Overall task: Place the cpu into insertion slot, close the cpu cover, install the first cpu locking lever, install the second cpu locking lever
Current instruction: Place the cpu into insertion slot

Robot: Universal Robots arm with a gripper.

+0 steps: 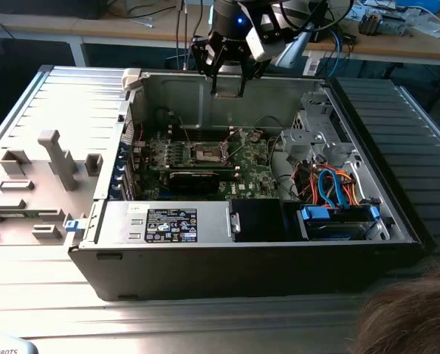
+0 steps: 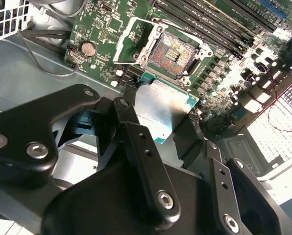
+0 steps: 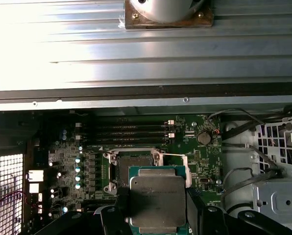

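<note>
My gripper (image 1: 227,87) hangs above the open computer case, near its back wall, shut on the cpu (image 2: 160,105). The cpu (image 3: 156,200) is a flat square chip with a silver-grey top, pinched by its two edges between black fingers (image 2: 129,110). Below it on the green board lies the insertion slot (image 2: 174,53), a dark square socket with a brownish-gold centre, bare and partly hidden behind the chip in the first wrist view (image 3: 131,164). The cpu cover (image 2: 131,41), a thin metal frame, stands swung up beside the slot. In the exterior view the insertion slot (image 1: 207,153) sits mid-board.
A black expansion card (image 1: 194,177) lies just in front of the slot. Memory slots (image 3: 126,131) run behind it. A labelled power supply (image 1: 172,225) and blue and orange drive cables (image 1: 338,192) fill the case front. A person's hair (image 1: 412,317) shows at the exterior view's right corner.
</note>
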